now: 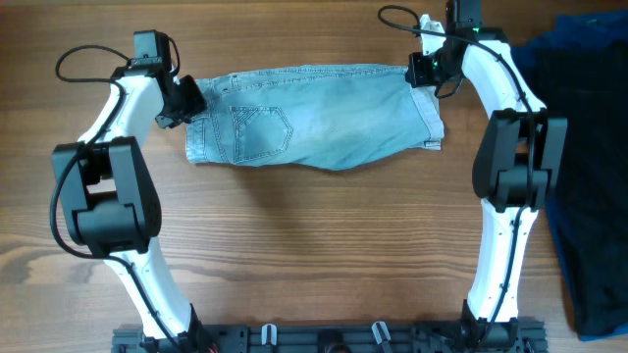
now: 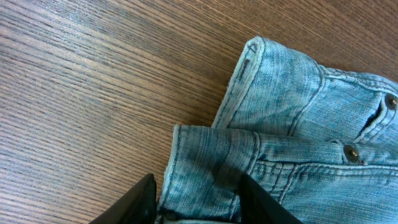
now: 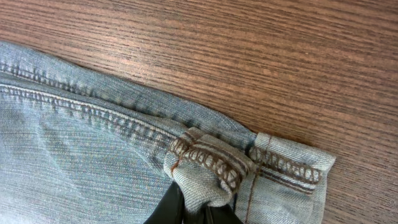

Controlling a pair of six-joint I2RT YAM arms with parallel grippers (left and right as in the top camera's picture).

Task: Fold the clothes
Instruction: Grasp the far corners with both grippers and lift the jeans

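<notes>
Denim shorts [image 1: 314, 123], spread on table [image 1: 294, 245]. Right gripper [image 3: 193, 211]: closed, pinching bunched hem cuff. Left gripper [image 2: 199, 202]: fingers astride waistband corner, grip cannot be told.

Blue cloth [image 1: 581, 41], black garment [image 1: 601, 167], wooden table [image 1: 314, 255]

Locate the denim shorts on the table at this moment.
In the overhead view the denim shorts lie spread across the far centre of the table, between the left hand at the waistband end and the right hand pinching the hem corner.
</notes>
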